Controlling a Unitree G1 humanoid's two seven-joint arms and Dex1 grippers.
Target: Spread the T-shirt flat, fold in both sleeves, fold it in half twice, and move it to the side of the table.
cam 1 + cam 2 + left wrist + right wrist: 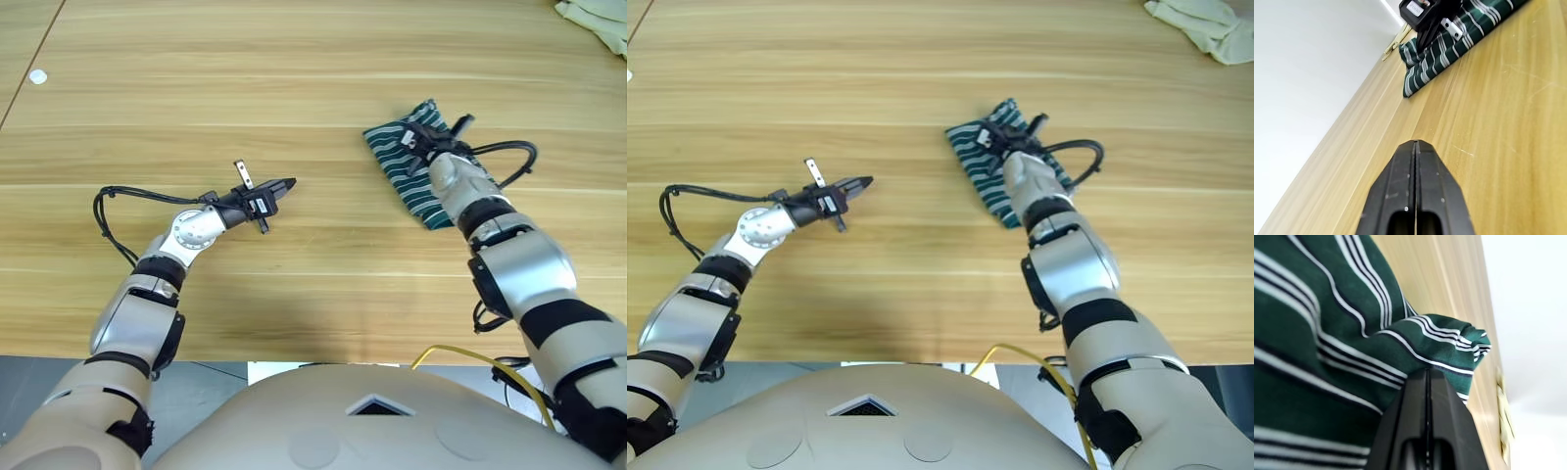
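right hand [422,137] closed, touching T-shirt [396,164]

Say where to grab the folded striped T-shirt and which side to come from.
Probably pinch the T-shirt at its long edge facing the robot's left, coming in low from that side over the table. It lies flat as a compact, stacked bundle, so an edge pinch should catch all layers. The shut right claw sits on its far end.
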